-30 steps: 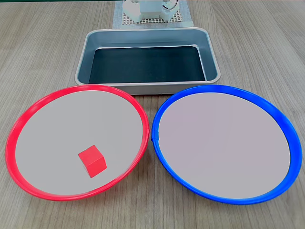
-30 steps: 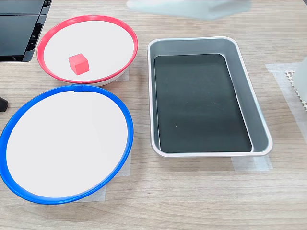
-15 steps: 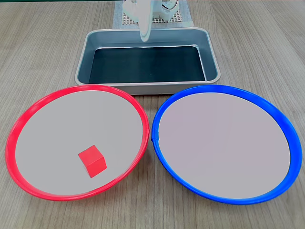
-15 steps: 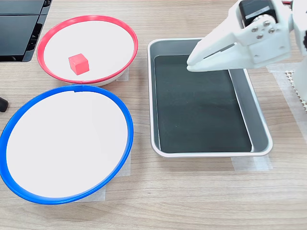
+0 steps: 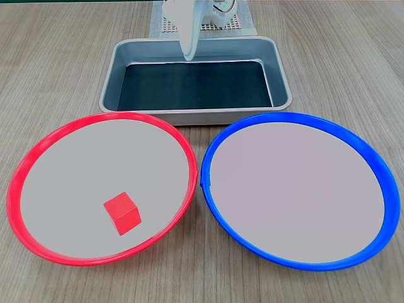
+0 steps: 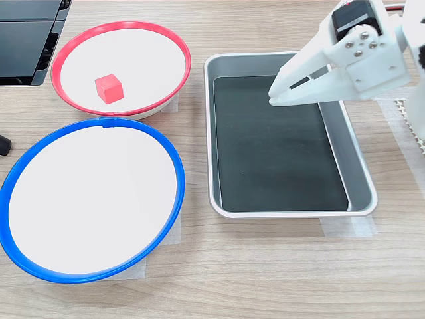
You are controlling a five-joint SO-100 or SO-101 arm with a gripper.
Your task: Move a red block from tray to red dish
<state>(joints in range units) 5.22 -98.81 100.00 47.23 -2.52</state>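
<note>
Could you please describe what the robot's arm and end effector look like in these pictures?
The arm is white moulded plastic. In the second exterior view its end effector has two long fingers tapering to a blunt tip, joined to a blocky white housing with small silver screws. A black motor block sits on top, with a thin red cable behind it. The base stands on a pale perforated mat.

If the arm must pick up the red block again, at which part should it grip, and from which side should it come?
Probably from straight above, closing on two opposite side faces of the red block. It lies flat in the red dish, clear of the rim, with nothing touching it. In the first exterior view it sits turned relative to the picture's edges, so the gripper should rotate to match.
</note>
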